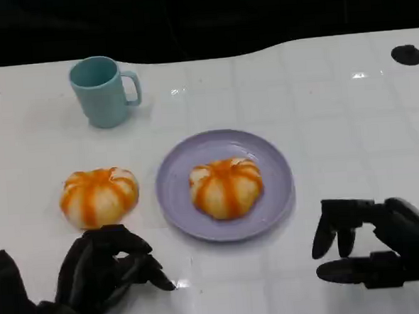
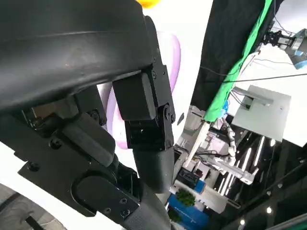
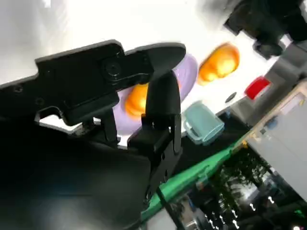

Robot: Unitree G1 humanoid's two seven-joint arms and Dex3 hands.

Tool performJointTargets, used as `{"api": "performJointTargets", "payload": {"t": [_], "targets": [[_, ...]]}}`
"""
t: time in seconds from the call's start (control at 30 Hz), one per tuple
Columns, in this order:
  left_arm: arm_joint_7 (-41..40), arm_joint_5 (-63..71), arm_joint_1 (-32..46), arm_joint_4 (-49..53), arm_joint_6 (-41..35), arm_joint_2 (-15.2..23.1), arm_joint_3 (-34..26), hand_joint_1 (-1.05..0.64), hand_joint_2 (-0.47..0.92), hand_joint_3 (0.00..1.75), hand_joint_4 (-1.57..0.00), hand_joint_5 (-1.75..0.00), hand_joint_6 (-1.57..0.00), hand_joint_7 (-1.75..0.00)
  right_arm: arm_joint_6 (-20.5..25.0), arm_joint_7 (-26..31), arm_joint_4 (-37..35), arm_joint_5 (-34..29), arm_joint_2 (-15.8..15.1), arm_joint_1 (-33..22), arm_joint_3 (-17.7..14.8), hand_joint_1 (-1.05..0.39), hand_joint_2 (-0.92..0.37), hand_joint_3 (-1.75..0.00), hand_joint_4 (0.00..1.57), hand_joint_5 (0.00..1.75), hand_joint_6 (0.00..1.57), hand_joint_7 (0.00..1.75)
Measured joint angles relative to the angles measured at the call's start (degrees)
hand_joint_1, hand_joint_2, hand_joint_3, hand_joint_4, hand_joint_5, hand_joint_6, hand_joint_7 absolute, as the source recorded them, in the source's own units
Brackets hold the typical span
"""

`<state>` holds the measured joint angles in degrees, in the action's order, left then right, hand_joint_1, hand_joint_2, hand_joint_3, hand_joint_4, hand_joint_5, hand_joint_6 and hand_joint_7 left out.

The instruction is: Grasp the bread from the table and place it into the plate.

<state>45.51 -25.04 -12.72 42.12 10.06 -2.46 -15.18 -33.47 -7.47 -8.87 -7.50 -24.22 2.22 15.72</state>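
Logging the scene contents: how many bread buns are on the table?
2. One bun sits on the purple plate; the other bun lies on the table left of the plate, just beyond the left hand.

You see two round orange-striped bread buns: one bun (image 1: 225, 187) rests centred in the lavender plate (image 1: 173, 202); the other bun (image 1: 99, 196) lies on the table, just beside the plate's left rim.
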Motion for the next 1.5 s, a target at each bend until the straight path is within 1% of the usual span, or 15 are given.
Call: {"api": "performJointTargets", "payload": {"t": [0.07, 0.17, 0.3, 0.47, 0.6, 0.77, 0.9, 1.2, 1.5], "targets": [[0.0, 0.0, -0.1, 0.1, 0.2, 0.0, 0.0, -1.05, 0.61, 0.0, -1.57, -0.59, -1.57, -0.35, 3.1, -3.1, 2.3, 4.1, 1.0, -2.2, -0.5, -0.42, -0.92, -0.25, 0.67, 1.75, 0.56, 1.58], [0.0, 0.0, -0.1, 0.3, 0.3, 0.0, 0.0, -1.05, 0.6, 0.0, -1.57, -0.59, -1.57, -0.35, 5.7, -5.2, 4.6, 7.2, 2.8, -4.6, -1.5, -0.42, -0.92, -0.29, 0.67, 1.75, 0.52, 1.65], [0.0, 0.0, -0.1, 0.3, 0.3, 0.0, -0.1, -1.05, 0.6, 0.0, -1.57, -0.58, -1.57, -0.35, 7.8, -7.1, 5.6, 8.5, 4.8, -6.8, -2.1, -0.42, -0.92, -0.31, 0.67, 1.75, 0.49, 1.71], [0.0, 0.0, -0.1, 0.2, 0.3, 0.0, -0.1, -1.05, 0.6, 0.0, -1.57, -0.58, -1.57, -0.35, 7.8, -7.7, 5.2, 8.5, 6.6, -7.8, -3.9, -0.4, -0.92, -0.32, 0.69, 1.75, 0.47, 1.75], [0.0, 0.0, 0.0, 0.2, 0.3, 0.0, -0.1, -1.05, 0.61, 0.01, -1.57, -0.58, -1.57, -0.35, 7.2, -8.0, 3.8, 8.5, 8.3, -8.1, -4.5, -0.39, -0.92, -0.32, 0.7, 1.75, 0.49, 1.75], [0.0, 0.0, 0.1, 0.2, 0.4, 0.1, -0.1, -1.05, 0.6, 0.0, -1.57, -0.58, -1.57, -0.35, 4.3, -8.1, 0.7, 8.5, 9.9, -7.8, -6.1, -0.4, -0.92, -0.32, 0.74, 1.75, 0.52, 1.75], [0.0, 0.0, 0.1, 0.2, 0.4, 0.1, -0.1, -1.05, 0.6, 0.0, -1.57, -0.58, -1.57, -0.35, 2.8, -8.5, -1.6, 8.5, 11.2, -7.1, -6.4, -0.41, -0.92, -0.32, 0.76, 1.75, 0.54, 1.75], [0.2, 0.1, 0.1, 0.7, 0.8, 0.5, -0.2, -1.05, 0.61, 0.0, -1.57, -0.58, -1.57, -0.34, 0.5, -8.7, -4.8, 8.5, 13.1, -5.9, -7.9, -0.43, -0.92, -0.33, 0.76, 1.75, 0.54, 1.75], [0.2, 0.1, 0.1, 0.7, 0.9, 0.5, -0.1, -1.05, 0.62, 0.0, -1.57, -0.58, -1.57, -0.35, -1.1, -9.1, -5.1, 8.5, 14.1, -5.6, -8.5, -0.45, -0.92, -0.34, 0.72, 1.75, 0.5, 1.75]]}}
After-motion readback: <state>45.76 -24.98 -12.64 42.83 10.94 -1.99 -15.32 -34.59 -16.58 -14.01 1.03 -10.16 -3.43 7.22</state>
